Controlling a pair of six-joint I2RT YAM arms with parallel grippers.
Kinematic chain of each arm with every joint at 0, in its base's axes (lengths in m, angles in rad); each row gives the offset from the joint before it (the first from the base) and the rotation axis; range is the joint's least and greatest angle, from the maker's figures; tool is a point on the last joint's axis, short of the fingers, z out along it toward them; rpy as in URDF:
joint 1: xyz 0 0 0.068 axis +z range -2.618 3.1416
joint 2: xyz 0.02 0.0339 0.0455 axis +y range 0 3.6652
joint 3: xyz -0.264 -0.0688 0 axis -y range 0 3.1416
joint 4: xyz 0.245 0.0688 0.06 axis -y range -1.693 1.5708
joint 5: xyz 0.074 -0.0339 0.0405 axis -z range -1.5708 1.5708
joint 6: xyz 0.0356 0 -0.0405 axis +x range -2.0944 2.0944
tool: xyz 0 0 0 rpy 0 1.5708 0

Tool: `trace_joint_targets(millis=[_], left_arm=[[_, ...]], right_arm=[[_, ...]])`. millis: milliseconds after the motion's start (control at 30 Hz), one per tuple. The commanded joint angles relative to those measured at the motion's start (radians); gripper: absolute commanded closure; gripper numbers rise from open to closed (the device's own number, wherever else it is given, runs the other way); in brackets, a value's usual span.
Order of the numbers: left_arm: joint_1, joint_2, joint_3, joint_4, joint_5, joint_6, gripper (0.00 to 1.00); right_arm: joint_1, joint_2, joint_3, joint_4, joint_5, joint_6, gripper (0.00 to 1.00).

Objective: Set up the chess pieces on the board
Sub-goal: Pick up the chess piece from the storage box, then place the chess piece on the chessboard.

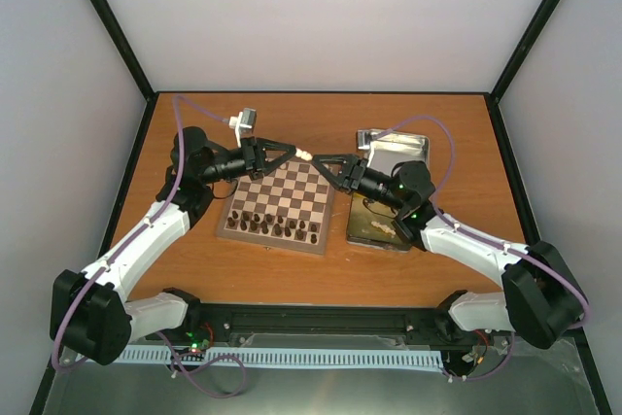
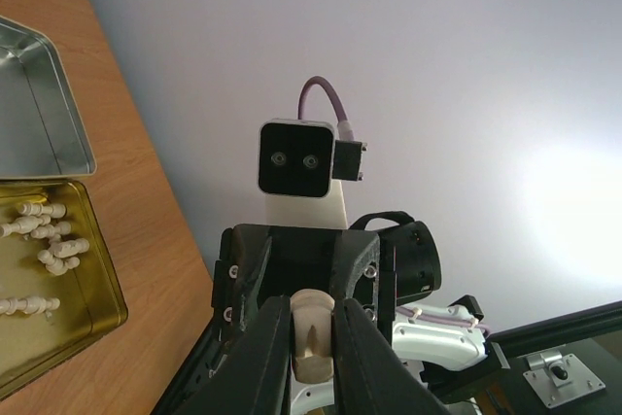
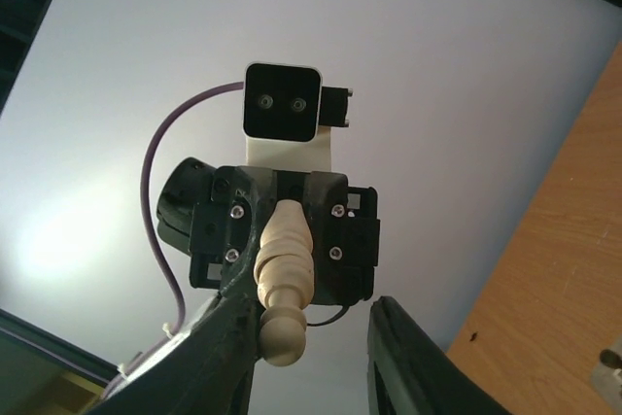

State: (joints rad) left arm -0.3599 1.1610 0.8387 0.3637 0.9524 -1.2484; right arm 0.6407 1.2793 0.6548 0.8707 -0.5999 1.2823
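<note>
Right gripper (image 3: 313,342) fingers stood spread either side of the cream chess piece's (image 3: 284,269) knobbed head, not yet closed on it. Left gripper (image 1: 292,153) pinched the base, holding it level over the board's (image 1: 292,184) far edge, long axis aimed straight across at the right one.

The setting is a robotics lab test cell. Plain white panels (image 1: 330,17) set in black frame posts (image 1: 107,21) close off three sides of a wooden worktop (image 1: 428,274). The left arm (image 1: 146,235) and right arm (image 1: 476,250), white and black machines, are bolted to a black rail (image 1: 321,316) at the near edge. A purple cable (image 2: 321,86) feeds a wrist camera (image 1: 247,121). The board (image 1: 287,191) and a gold tin (image 1: 364,232) lie on the worktop.
</note>
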Motion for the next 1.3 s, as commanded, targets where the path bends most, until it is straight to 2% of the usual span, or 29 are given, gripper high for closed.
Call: trace_joint_targets(millis=[0, 200, 367, 433, 533, 667, 767, 833, 967, 1100, 1267], left_arm=[[0.003, 0.002, 0.001, 0.04, 0.014, -0.012, 0.99], [0.003, 0.002, -0.006, 0.038, 0.021, -0.01, 0.99], [0.003, 0.0, -0.006, -0.021, -0.017, 0.043, 0.99], [0.003, -0.001, 0.01, -0.101, -0.06, 0.114, 0.99], [0.004, -0.006, 0.051, -0.324, -0.167, 0.301, 0.99], [0.007, -0.032, 0.102, -0.593, -0.437, 0.541, 0.99], [0.007, -0.05, 0.132, -0.768, -0.695, 0.676, 0.99], [0.007, -0.061, 0.145, -0.842, -0.843, 0.736, 0.99], [0.007, -0.085, 0.156, -0.91, -0.999, 0.818, 0.99], [0.007, -0.102, 0.14, -0.907, -1.061, 0.85, 0.99], [0.007, -0.104, 0.113, -0.88, -1.093, 0.871, 0.99]], right_arm=[[0.005, 0.006, 0.031, 0.013, 0.006, -0.003, 0.69], [0.005, 0.007, 0.048, -0.028, 0.011, -0.02, 0.77], [0.005, -0.003, 0.054, -0.043, -0.003, -0.051, 0.94], [0.003, -0.016, 0.076, -0.172, 0.001, -0.108, 0.97], [-0.013, -0.034, 0.101, -0.438, 0.019, -0.223, 0.97], [-0.027, -0.03, 0.213, -0.872, 0.107, -0.498, 0.97], [-0.027, 0.067, 0.375, -1.233, 0.256, -0.704, 0.97], [-0.024, 0.145, 0.461, -1.389, 0.313, -0.792, 0.97], [0.014, 0.299, 0.606, -1.516, 0.446, -0.897, 0.97], [0.069, 0.474, 0.794, -1.651, 0.6, -0.951, 0.97], [0.104, 0.65, 0.976, -1.726, 0.67, -0.977, 0.97]])
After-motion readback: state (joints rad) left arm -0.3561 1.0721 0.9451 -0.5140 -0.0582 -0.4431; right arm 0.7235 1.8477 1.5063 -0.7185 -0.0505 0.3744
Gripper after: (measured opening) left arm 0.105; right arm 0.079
